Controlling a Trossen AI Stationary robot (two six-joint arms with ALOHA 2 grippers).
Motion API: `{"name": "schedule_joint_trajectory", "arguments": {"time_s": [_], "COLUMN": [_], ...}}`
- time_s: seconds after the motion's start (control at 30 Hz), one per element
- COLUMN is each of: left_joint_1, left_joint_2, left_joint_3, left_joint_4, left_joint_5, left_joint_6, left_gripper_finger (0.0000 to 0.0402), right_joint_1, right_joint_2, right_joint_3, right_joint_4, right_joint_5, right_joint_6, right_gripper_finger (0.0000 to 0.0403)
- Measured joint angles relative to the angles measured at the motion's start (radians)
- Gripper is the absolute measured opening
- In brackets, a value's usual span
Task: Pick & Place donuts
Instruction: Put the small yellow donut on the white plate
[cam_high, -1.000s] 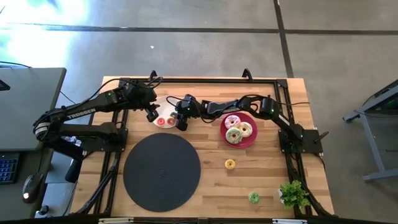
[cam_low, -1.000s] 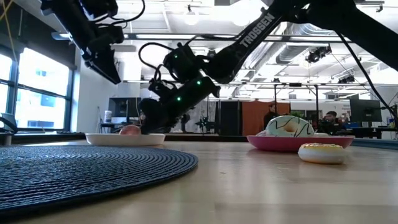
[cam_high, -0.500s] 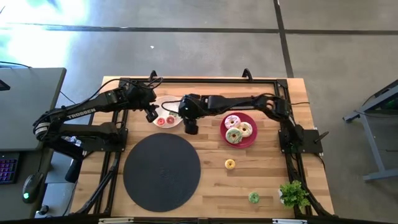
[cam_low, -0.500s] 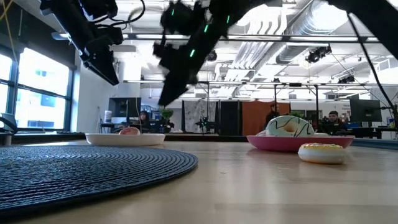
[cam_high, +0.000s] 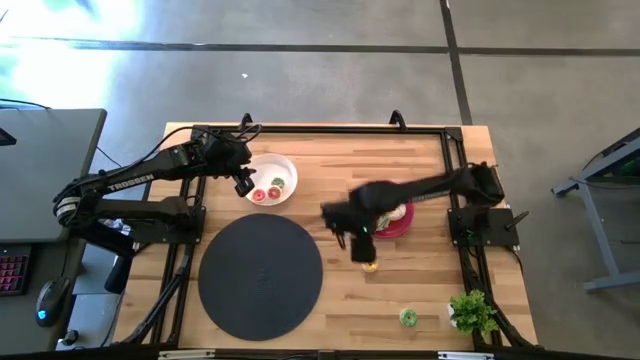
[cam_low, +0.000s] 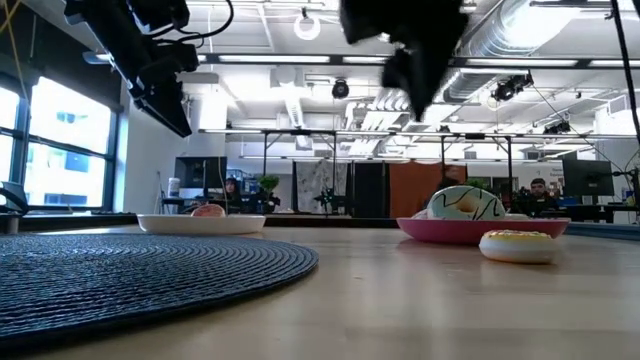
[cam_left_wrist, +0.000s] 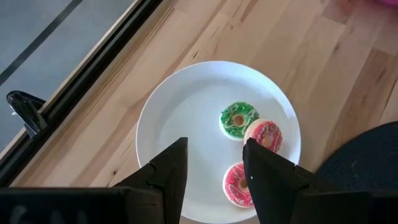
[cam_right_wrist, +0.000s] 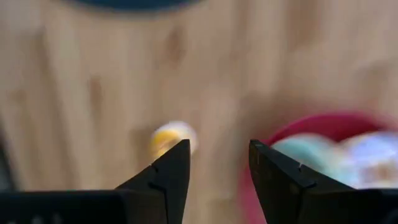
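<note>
wooden tabletop (cam_high: 420, 290), concrete floor around. yellow donut (cam_high: 370, 265) flat. right claw (cam_high: 357, 243) above it, parted, empty. left claw (cam_high: 243, 184) parted, empty.

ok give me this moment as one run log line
left pincer: open, above white plate | right pincer: open, empty, above yellow donut beside red plate | white plate: three donuts

Right gripper (cam_high: 358, 243) smeared by motion in high view, hiding part of red plate (cam_high: 404, 226) and upper edge of yellow donut (cam_high: 371, 266). Donuts on red plate blurred in right wrist view, perhaps two. Finger spacing readable only from wrist view.
</note>
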Motion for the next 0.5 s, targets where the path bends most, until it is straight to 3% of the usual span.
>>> {"name": "schedule_joint_trajectory", "arguments": {"time_s": [0.27, 0.5], "left_joint_1": [0.000, 0.000], "left_joint_2": [0.000, 0.000], "left_joint_3": [0.000, 0.000], "left_joint_4": [0.016, 0.053], "left_joint_5": [0.000, 0.002], "left_joint_6": [-0.020, -0.034], "left_gripper_finger": [0.0147, 0.0147], "right_joint_1": [0.162, 0.191], "right_joint_2": [0.000, 0.000], "right_joint_3": [-0.234, -0.339], "right_joint_4": [0.167, 0.280], "right_joint_5": [-0.053, 0.084], "right_joint_6": [0.179, 0.177], "right_gripper_finger": [0.0135, 0.0141]}}
